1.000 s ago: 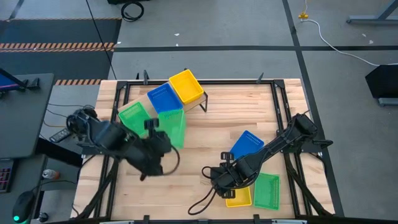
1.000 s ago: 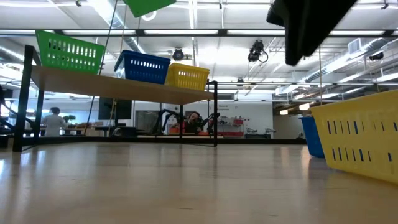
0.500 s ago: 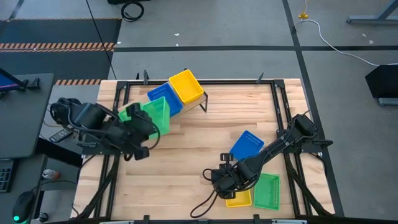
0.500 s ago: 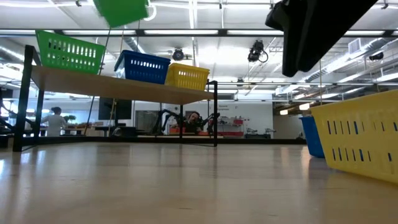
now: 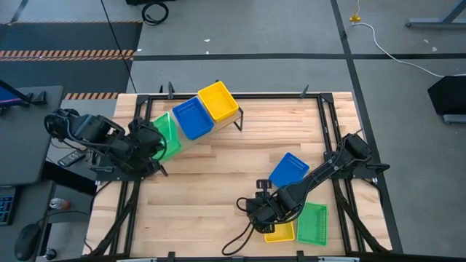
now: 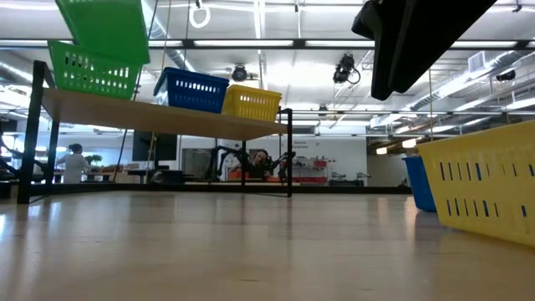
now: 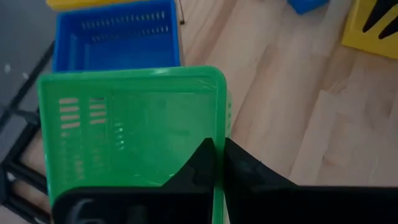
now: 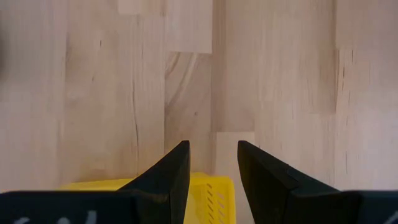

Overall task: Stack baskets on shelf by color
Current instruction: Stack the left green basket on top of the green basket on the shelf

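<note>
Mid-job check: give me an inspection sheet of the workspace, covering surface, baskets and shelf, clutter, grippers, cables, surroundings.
Surface: slatted wooden table.
Job's things: shelf carries green basket, blue basket, yellow basket; a second green basket is carried above the green one. Blue, yellow, green lie on the table.
Clutter: nothing seen.
Grippers: left gripper shut on the second green basket's rim; right gripper open over the table's yellow.
Cables: black cable at front edge.
Surroundings: person far behind.

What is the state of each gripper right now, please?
Left gripper: shut on the rim of a green basket, above the shelf.
Right gripper: open, holding nothing, over a yellow basket.
</note>
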Robot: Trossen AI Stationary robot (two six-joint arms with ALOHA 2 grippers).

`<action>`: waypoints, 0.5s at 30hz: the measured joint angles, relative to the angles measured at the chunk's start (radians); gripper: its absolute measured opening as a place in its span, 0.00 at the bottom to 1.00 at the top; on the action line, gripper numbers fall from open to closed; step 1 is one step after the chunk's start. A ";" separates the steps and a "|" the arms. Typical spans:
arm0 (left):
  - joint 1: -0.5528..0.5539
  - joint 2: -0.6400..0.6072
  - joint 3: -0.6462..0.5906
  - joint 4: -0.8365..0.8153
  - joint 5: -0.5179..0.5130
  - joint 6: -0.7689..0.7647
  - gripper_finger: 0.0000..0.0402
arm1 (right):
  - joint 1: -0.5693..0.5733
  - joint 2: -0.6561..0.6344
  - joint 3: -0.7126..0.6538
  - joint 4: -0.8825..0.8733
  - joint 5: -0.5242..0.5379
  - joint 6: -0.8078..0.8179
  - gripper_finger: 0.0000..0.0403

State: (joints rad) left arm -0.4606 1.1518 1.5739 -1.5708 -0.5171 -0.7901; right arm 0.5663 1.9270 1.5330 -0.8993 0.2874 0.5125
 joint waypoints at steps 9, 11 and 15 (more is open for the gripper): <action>0.040 -0.010 -0.047 0.000 0.071 -0.055 0.04 | 0.000 0.000 0.000 0.017 0.000 0.000 0.35; 0.057 -0.009 -0.056 0.001 0.082 -0.054 0.04 | 0.000 0.000 0.000 0.017 0.000 0.000 0.35; 0.088 -0.009 -0.075 0.000 0.114 -0.033 0.04 | 0.000 0.000 0.000 0.019 0.000 0.000 0.35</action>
State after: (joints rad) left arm -0.3726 1.1423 1.4986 -1.5706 -0.4030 -0.8229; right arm 0.5663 1.9270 1.5330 -0.8798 0.2871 0.5125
